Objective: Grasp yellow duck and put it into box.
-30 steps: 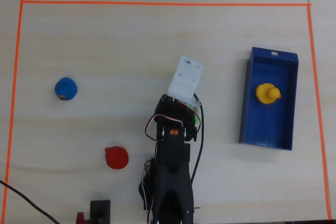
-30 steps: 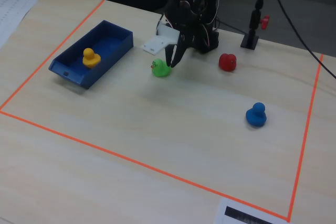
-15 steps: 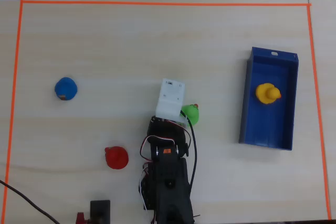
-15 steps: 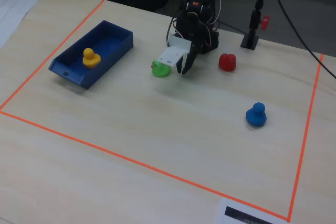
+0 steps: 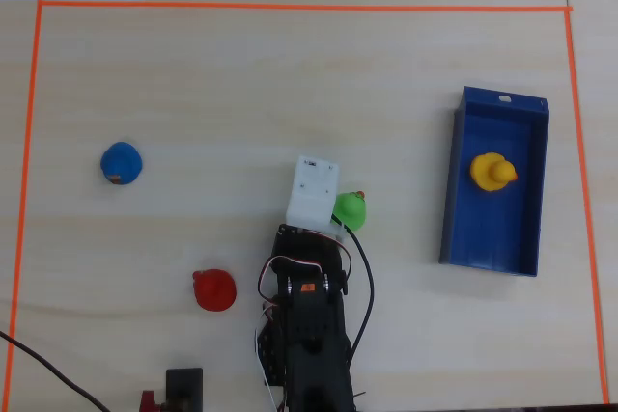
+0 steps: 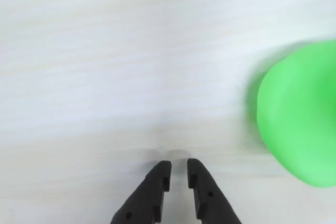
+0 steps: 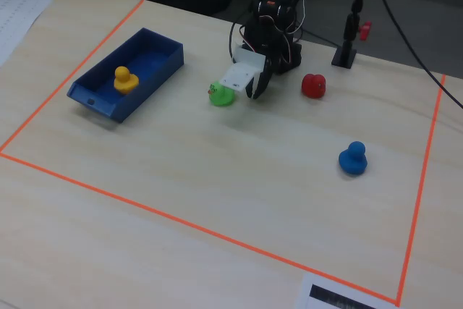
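The yellow duck (image 5: pixel 491 172) (image 7: pixel 124 78) sits upright inside the box (image 5: pixel 452 190) (image 7: pixel 90 99), a long deep-blue tray with low walls, near its middle. My gripper (image 6: pixel 178 163) (image 7: pixel 253 94) is far from both, low over bare table close to the arm's base. Its black fingers (image 6: pixel 157 182) stand almost together with only a thin gap and nothing between them. In the overhead view the white wrist housing (image 5: pixel 312 190) hides the fingers.
A green duck (image 5: pixel 350 210) (image 6: pixel 302 124) (image 7: pixel 221 94) lies right beside the gripper. A red duck (image 5: pixel 213 289) (image 7: pixel 312 85) and a blue duck (image 5: pixel 122 162) (image 7: pixel 353 158) stand apart on the table. Orange tape (image 5: pixel 290 7) frames the work area. A black stand (image 7: pixel 347 52) rises beside the arm.
The arm has drawn back toward its base and swung away from the green duck, which it partly covered from above a second ago. The ducks and box have not moved.
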